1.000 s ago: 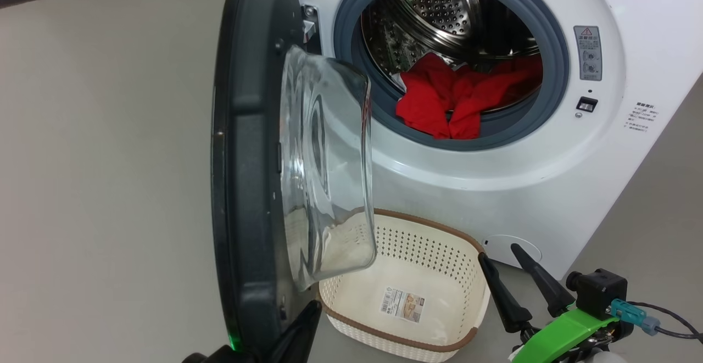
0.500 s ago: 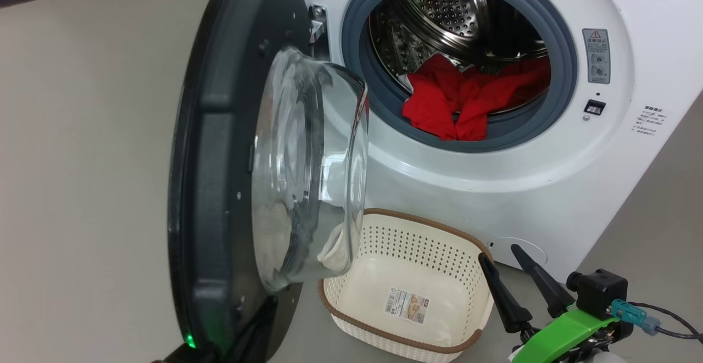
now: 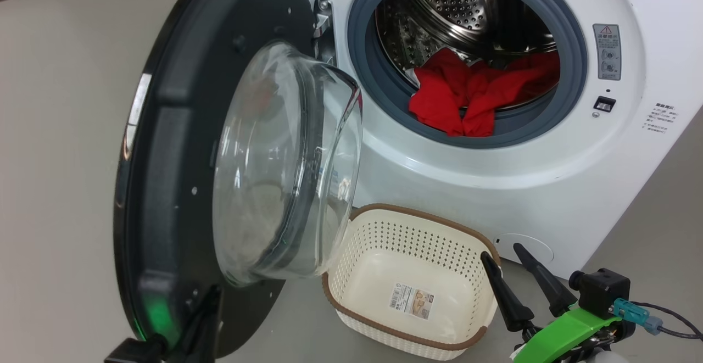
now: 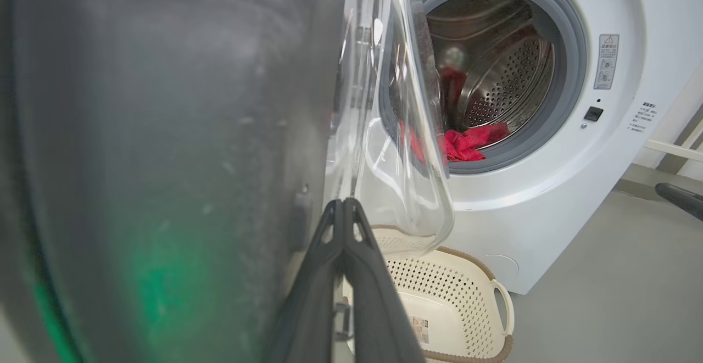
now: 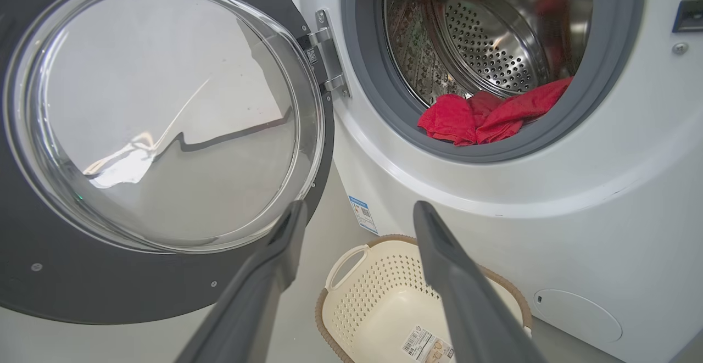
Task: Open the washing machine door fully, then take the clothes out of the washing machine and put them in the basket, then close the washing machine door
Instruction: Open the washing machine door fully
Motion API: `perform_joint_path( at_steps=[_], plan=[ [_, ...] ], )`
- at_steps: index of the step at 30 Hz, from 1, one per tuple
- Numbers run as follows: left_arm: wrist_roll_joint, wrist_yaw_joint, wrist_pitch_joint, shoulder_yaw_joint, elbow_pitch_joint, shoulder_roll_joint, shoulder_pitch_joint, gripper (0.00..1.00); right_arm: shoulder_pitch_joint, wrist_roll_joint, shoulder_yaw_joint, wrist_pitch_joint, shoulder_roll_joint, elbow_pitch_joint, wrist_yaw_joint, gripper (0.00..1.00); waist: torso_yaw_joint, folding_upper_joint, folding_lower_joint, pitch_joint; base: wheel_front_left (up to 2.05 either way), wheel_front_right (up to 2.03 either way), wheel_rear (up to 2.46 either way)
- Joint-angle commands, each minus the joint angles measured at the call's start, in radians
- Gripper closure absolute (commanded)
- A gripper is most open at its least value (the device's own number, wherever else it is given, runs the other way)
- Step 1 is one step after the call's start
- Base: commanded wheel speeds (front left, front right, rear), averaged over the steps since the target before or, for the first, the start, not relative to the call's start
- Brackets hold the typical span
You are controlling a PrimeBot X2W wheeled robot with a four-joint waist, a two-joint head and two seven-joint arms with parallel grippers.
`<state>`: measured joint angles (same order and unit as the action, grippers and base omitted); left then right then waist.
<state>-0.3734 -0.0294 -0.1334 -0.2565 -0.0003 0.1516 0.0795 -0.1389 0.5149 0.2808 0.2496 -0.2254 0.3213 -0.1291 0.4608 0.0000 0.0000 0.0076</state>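
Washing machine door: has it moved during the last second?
Yes. The washing machine door has swung further open, its free edge going left, away from the basket, while the washing machine barely shifts in the head view.

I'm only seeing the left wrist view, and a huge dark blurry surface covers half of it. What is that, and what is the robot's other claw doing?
Observer: That is the large round black-rimmed glass door of the white washing machine, open on a metal hinge.
Operator: And the other claw?
Observer: The right gripper is open, holding nothing, close by the cream-white perforated plastic basket.
Operator: Anything in it?
Observer: Only a paper label on its bottom.
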Motion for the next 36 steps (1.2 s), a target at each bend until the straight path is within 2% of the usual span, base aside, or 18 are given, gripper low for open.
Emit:
perform_joint_path(
  at_steps=[1,13,26,36],
  plan=[
    [-0.01,0.017,-0.007,0.056,-0.023,0.028,-0.03,1.0,-0.009,0.005,0.015,0.012,-0.002,-0.022,-0.002,0.0,0.002,0.0,0.0,0.001,0.0,0.0,0.0],
    [-0.037,0.065,0.035,0.137,-0.005,0.074,-0.064,1.0,-0.017,0.003,0.015,0.012,-0.001,-0.023,-0.002,0.0,0.021,0.0,0.0,0.016,0.0,0.0,0.0],
    [-0.077,0.059,0.032,0.191,0.085,0.113,-0.152,1.0,-0.037,0.002,0.019,0.012,-0.009,-0.031,-0.002,0.0,0.046,0.0,0.0,0.059,0.0,0.0,0.0],
    [-0.083,0.035,0.044,0.2,0.223,0.16,-0.267,1.0,-0.062,-0.002,0.016,0.012,-0.018,-0.039,-0.002,0.0,0.064,0.0,0.0,0.114,0.0,0.0,0.0]
  ],
)
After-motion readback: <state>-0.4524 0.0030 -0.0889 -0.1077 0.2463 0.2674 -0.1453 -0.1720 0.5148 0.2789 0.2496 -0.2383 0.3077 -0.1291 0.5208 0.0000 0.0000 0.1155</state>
